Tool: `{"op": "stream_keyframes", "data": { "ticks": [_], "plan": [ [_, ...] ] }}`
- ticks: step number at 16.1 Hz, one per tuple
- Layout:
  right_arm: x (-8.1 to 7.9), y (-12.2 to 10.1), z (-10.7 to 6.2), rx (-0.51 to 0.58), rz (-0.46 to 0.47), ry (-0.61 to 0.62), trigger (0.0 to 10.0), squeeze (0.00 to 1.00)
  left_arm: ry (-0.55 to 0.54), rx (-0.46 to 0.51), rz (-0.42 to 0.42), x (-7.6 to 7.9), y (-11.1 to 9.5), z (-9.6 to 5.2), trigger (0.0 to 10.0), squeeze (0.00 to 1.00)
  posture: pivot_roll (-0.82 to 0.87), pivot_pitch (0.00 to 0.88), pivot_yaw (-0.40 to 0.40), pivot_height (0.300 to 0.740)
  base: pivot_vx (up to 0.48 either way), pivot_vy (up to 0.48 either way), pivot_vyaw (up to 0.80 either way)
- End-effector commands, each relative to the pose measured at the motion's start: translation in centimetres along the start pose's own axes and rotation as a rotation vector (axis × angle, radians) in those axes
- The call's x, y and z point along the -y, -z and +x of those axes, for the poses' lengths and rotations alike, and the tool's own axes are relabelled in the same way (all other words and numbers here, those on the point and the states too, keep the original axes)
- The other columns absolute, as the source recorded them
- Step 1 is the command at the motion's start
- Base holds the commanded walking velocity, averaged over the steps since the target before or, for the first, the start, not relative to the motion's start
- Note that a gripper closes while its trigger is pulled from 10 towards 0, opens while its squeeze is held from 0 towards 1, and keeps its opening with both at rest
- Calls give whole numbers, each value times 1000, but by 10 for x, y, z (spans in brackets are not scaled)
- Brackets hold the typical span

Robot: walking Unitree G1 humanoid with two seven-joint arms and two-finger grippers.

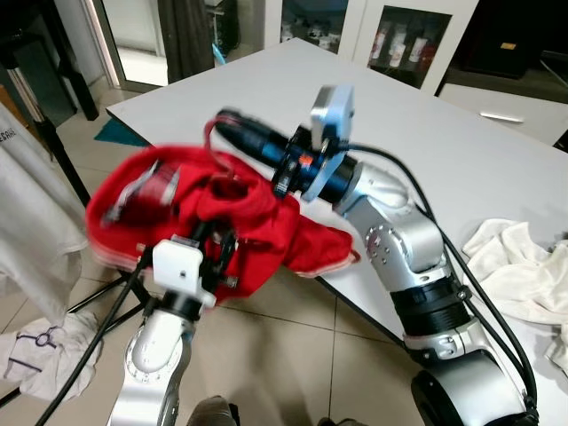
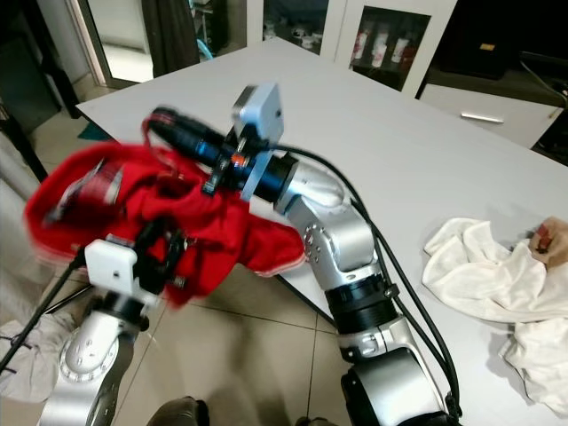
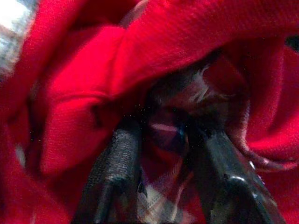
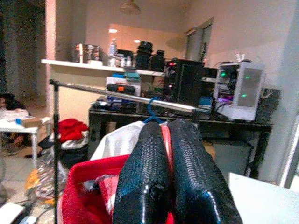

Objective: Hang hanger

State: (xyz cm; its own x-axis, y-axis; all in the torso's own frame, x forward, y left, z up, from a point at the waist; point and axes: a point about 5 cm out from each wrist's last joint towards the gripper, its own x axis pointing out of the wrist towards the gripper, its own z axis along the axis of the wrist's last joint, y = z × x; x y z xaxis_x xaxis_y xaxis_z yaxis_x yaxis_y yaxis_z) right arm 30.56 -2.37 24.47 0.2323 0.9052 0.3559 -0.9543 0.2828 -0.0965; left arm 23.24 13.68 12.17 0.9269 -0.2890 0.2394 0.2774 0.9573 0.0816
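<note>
Red garment (image 1: 222,222) bunched at both grippers, white table (image 1: 426,133) edge just right, tiled floor (image 1: 293,337) open below
</note>
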Motion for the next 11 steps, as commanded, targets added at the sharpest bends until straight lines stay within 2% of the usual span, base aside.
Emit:
{"op": "stream_keyframes", "data": {
  "ticks": [1,2,4,6,8,11],
  "plan": [
    [-2,-4,-2,17,-12,-16,0,0,32,31,16,5,-7,6,10000,0,129,20,-46,740,0,0,0],
    [-5,5,-2,-18,-31,-19,0,0,86,69,14,11,-18,13,10000,0,125,19,-47,740,0,0,0],
    [-9,17,-2,-55,-39,-22,0,0,158,90,17,15,-28,17,10000,0,129,18,-51,740,0,0,0],
    [-8,31,-2,-103,-42,13,0,0,205,45,13,15,-22,16,10000,0,135,16,-52,740,0,0,0],
    [-6,35,-2,-120,-55,25,0,0,196,12,-1,15,-16,12,10000,0,137,15,-52,740,0,0,0],
    [-8,46,-9,-179,-124,-8,0,0,194,-5,-13,16,-15,10,10000,0,146,15,-59,740,0,0,0]
  ]
}}
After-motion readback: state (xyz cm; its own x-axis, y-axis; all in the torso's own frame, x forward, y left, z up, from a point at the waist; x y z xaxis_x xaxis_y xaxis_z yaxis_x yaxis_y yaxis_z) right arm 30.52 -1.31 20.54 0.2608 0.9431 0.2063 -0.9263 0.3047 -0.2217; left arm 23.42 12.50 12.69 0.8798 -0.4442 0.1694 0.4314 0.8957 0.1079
